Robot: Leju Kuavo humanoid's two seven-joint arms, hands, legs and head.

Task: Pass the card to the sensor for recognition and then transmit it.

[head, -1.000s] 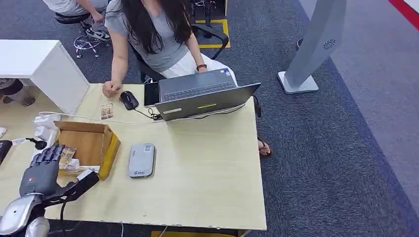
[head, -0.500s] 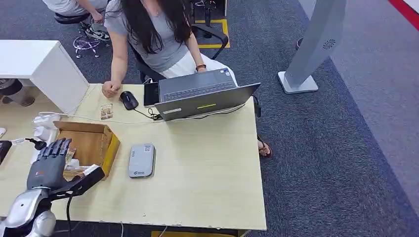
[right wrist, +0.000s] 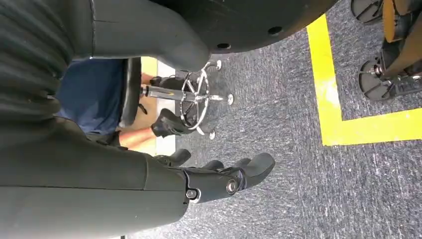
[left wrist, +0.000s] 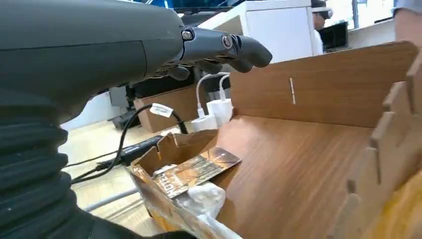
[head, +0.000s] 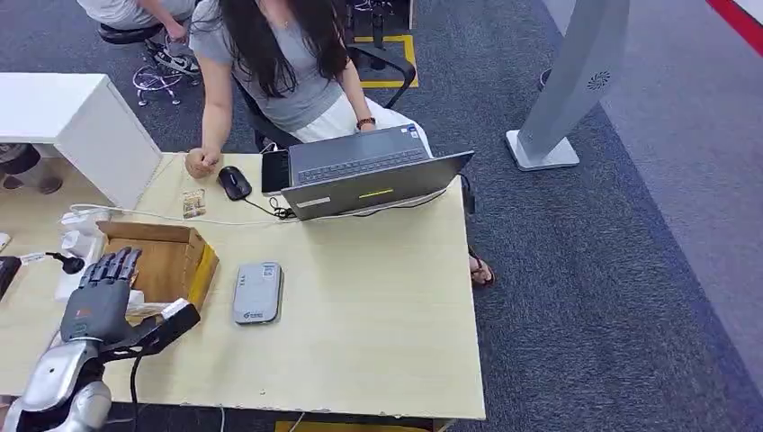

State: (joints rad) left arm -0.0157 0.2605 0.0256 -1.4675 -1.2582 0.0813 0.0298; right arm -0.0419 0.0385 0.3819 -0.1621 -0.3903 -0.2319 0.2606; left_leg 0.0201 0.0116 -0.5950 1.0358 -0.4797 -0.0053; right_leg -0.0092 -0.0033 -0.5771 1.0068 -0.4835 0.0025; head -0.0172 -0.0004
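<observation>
A brown patterned card [left wrist: 196, 169] lies tilted at the near left edge of the open cardboard box [head: 176, 257], propped on a crumpled white wrapper [left wrist: 205, 195]. My left hand [head: 101, 297] hovers over the box's near left part with its fingers spread and holds nothing; the left wrist view has its dark fingers [left wrist: 219, 46] above the box floor [left wrist: 308, 164], clear of the card. The grey card sensor [head: 257, 292] lies on the table just right of the box. My right hand [right wrist: 219, 180] hangs over the carpet with nothing in it.
A person sits at the far side of the table behind a laptop [head: 373, 180], with a mouse [head: 236, 182] and a phone [head: 275, 171] beside it. A second small card [head: 193, 203] lies near the person's fist. White chargers [head: 76, 234] and cables sit left of the box.
My left hand has moved forward and a little right, farther over the box, and now covers the cards that showed there. The person and the sensor have stayed put.
</observation>
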